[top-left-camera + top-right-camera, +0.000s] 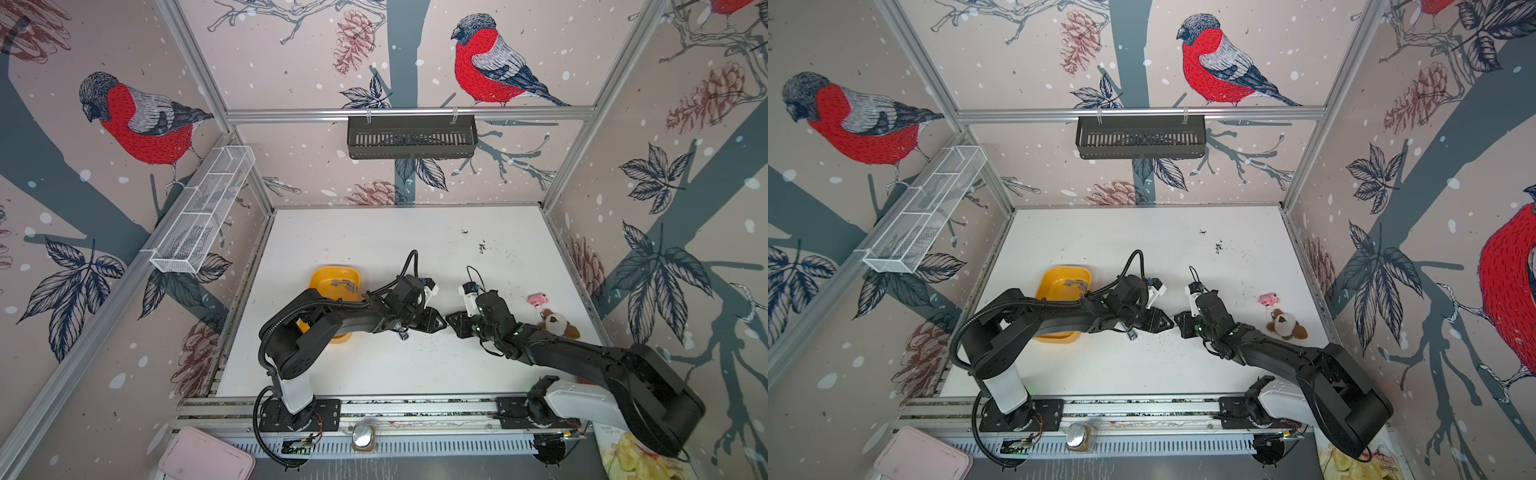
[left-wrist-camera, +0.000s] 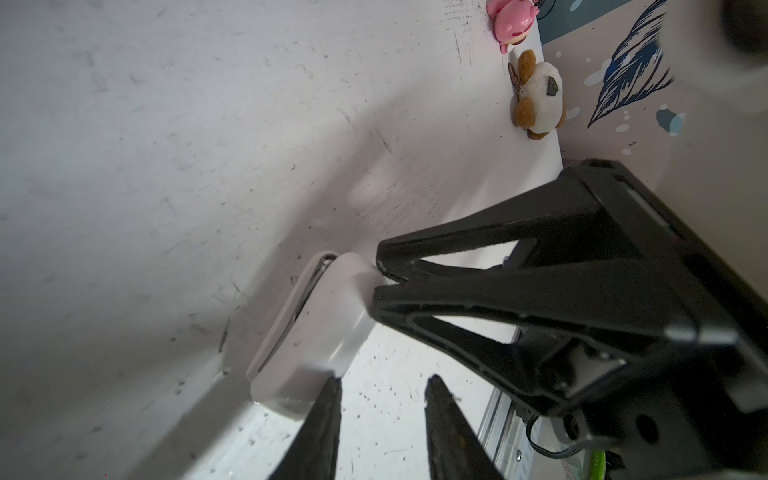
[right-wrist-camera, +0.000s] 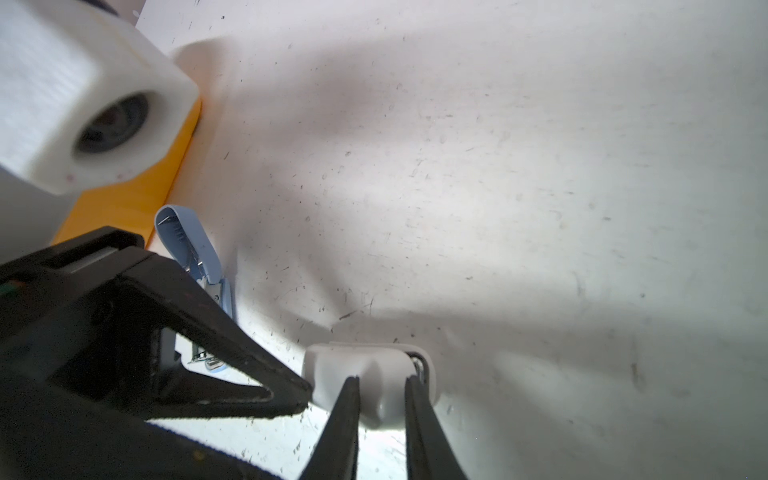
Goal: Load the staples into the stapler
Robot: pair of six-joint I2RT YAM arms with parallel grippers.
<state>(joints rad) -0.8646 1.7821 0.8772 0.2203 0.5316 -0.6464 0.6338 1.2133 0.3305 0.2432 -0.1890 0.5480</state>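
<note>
Right fingers (image 3: 347,411) pinch white stapler (image 3: 357,359) — left fingers (image 2: 324,419) narrowly apart (empty), just beside it.

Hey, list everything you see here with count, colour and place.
table: one, white, centre
yellow tray: one, yellow, table's left
staples: several strips, silver-grey, in the yellow tray
blue stapler: one, light blue, open, near the tray
white stapler: one, white, mid-table
pink toy: one, pink, table's right
plush toy: one, brown and white, beside the pink toy
specks: many, dark, across the table
wire basket: one, white, left wall
slotted basket: one, black, back rail
flat tray: one, pink, front-left, off the table
left tool: one, black, open, tip against the white stapler
right tool: one, black, shut on the white stapler
</note>
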